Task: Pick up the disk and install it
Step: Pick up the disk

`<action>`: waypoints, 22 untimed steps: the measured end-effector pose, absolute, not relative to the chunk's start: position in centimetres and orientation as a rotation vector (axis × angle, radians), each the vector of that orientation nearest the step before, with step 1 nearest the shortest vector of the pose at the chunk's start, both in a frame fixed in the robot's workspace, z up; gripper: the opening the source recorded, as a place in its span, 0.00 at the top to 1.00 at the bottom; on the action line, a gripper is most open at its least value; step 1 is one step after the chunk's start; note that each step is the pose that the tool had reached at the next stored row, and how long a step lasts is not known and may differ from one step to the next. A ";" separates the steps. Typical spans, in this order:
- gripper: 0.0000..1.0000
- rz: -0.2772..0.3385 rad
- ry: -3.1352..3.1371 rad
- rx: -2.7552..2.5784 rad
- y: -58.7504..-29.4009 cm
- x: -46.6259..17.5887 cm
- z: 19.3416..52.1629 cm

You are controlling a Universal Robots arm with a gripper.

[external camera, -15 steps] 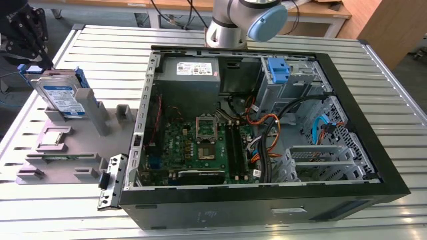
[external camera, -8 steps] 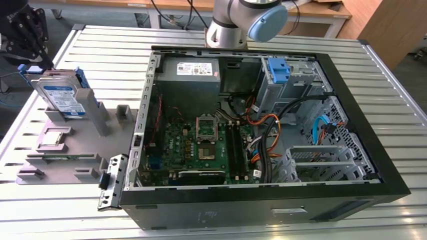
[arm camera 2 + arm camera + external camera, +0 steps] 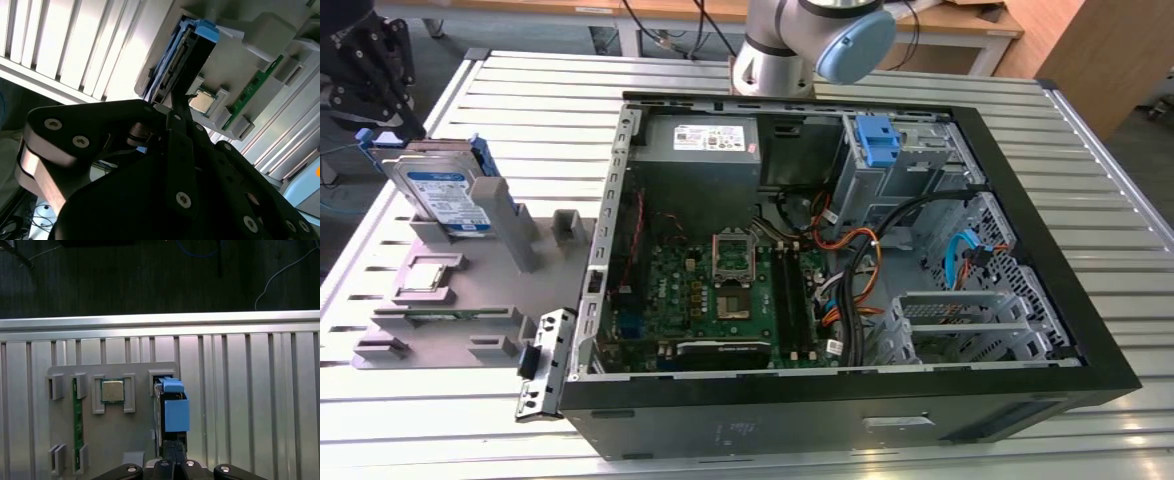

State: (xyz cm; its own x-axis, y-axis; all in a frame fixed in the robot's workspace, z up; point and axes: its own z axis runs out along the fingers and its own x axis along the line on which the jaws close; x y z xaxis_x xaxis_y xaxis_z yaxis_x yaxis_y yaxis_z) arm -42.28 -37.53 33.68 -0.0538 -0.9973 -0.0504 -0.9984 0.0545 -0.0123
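Observation:
The disk (image 3: pixel 447 195) stands on edge in a slot of the grey holder (image 3: pixel 454 300) on the exterior view's left, outside the open computer case (image 3: pixel 854 230). It is silver with a blue-and-white label and a bright blue carrier. In both wrist views the disk (image 3: pixel 172 405) (image 3: pixel 185 55) shows edge-on, blue carrier uppermost. My black gripper (image 3: pixel 384 118) hangs over the disk's far end, close above it. In the wrist views the gripper (image 3: pixel 173 454) (image 3: pixel 176 100) lines up with the disk's narrow edge and reaches its end.
The grey holder also carries a square processor chip (image 3: pixel 113 390) and a green memory stick (image 3: pixel 76 422). Inside the case sit a grey power-supply box (image 3: pixel 707 140), a blue bracket (image 3: pixel 877 140) at the drive bay, a motherboard (image 3: pixel 720 300) and cables. The slatted metal table (image 3: pixel 1067 150) surrounds the case.

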 end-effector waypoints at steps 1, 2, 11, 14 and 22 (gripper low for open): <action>0.89 0.040 2.248 -2.129 -37.6 -42.3 33.7; 0.89 0.040 2.248 -2.129 -37.7 -42.3 33.7; 0.89 0.036 2.246 -2.128 -37.8 -42.1 33.6; 0.89 0.036 2.246 -2.127 -37.8 -42.1 33.6; 0.89 0.036 2.246 -2.127 -37.5 -42.1 33.6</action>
